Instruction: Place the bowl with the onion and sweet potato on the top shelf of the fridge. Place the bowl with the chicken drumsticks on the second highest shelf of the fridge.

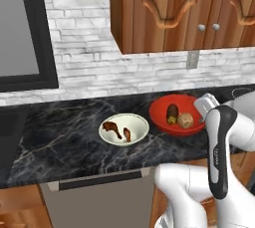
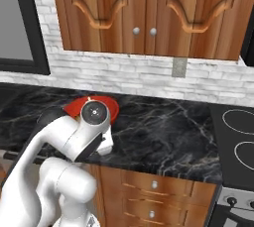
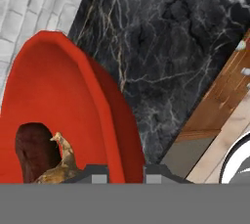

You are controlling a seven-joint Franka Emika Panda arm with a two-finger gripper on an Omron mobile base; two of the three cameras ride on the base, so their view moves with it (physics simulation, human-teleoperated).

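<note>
A red bowl (image 1: 163, 108) is held in the air above the black marble counter (image 1: 60, 142) and holds the dark sweet potato (image 1: 172, 113) and the tan onion (image 1: 185, 120). To its left sits a white bowl (image 1: 142, 126) with two reddish-brown chicken drumsticks (image 1: 112, 129). My gripper (image 3: 127, 176) is at the red bowl's right rim, shut on it, one fingertip inside the wall and one outside. The hand view looks down into the red bowl (image 3: 58, 86) at the sweet potato (image 3: 30, 148). From the right base view, the red bowl (image 2: 73, 106) peeks out behind my wrist. The fridge and its shelves are out of view.
Brown wooden wall cabinets (image 1: 184, 8) hang low over the counter. A black cooktop (image 2: 237, 137) lies to the right. Drawers (image 2: 154, 191) and a grey appliance front (image 1: 94, 199) sit under the counter. A dark framed panel (image 1: 25, 28) stands at the left.
</note>
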